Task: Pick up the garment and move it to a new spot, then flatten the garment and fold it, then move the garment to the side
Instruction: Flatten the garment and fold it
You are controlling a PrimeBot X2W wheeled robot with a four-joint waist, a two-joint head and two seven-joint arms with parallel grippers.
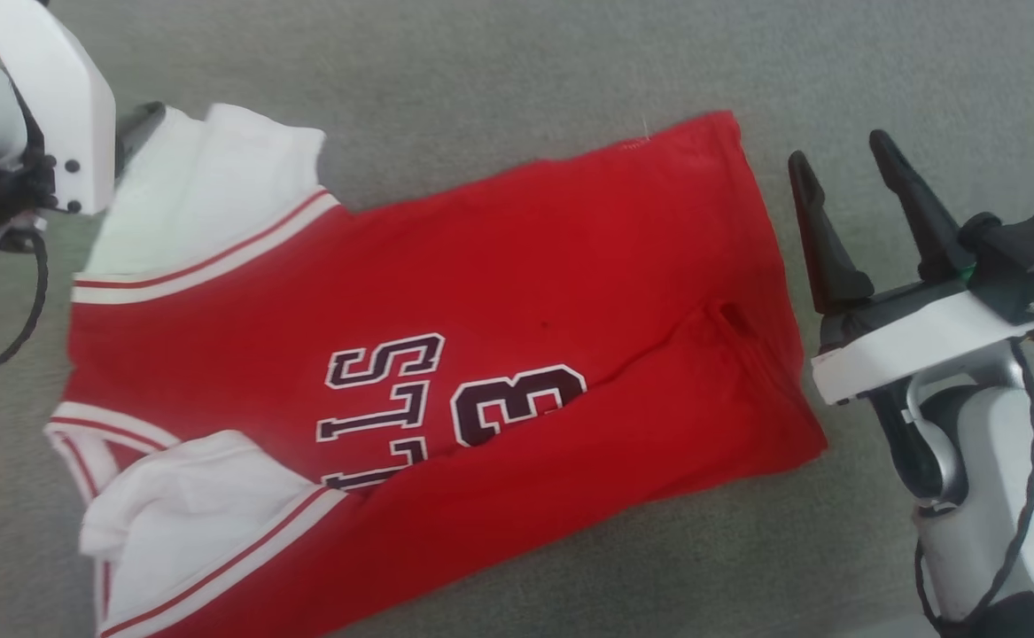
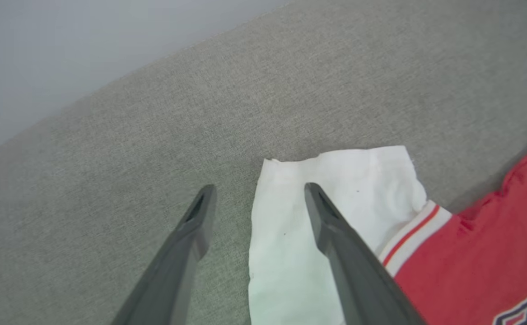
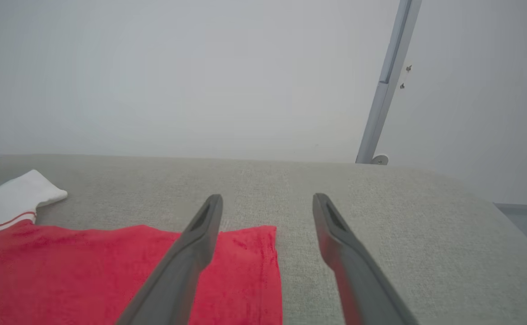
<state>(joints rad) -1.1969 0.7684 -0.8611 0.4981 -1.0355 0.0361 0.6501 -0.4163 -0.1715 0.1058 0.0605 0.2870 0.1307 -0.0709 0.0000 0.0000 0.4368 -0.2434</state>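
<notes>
Garment (image 1: 517, 292) lying flat on grey woven surface (image 1: 481, 62), one long edge lapped over.
Soft red jersey cloth, white short sleeves, red-and-white striped trim, dark outlined lettering, diagonal crease across the body. Left gripper (image 2: 259, 189) spread wide, one finger above the upper white sleeve (image 2: 358, 176); contact unclear. Right gripper (image 1: 839, 149) spread wide, empty, just beside the hem (image 1: 769, 266).

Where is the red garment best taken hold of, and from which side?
Probably take the garment by two ends: the red hem with the right gripper, coming from the robot's right, and the far white sleeve with the left gripper, from its left. Both edges lie flat and free on the grey surface, and each open gripper is near one.
</notes>
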